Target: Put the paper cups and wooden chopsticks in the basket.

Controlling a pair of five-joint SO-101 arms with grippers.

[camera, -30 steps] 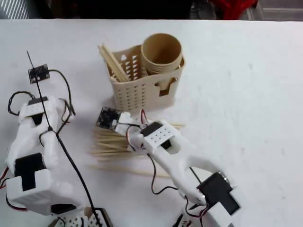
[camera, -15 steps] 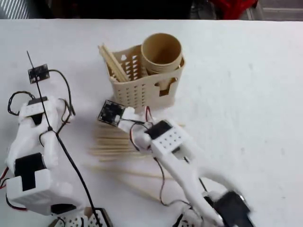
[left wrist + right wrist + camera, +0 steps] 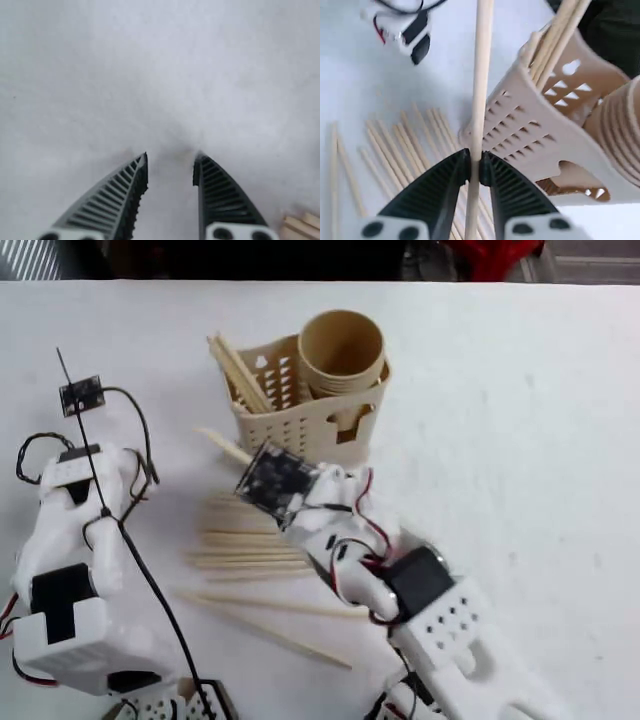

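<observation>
The right claw (image 3: 474,160) is clamped on a single wooden chopstick (image 3: 482,75), gripping it partway along its length, just near and left of the basket (image 3: 300,430). In the high view, the held stick's free end (image 3: 222,445) pokes out to the left beside the basket's near-left corner. The basket stands on the table (image 3: 520,390) with stacked paper cups (image 3: 342,345) in its right part and several chopsticks (image 3: 238,375) leaning in its left part. A loose pile of chopsticks (image 3: 250,545) lies on the table near the basket. The left claw (image 3: 170,162) hangs narrowly parted over bare table, holding nothing.
</observation>
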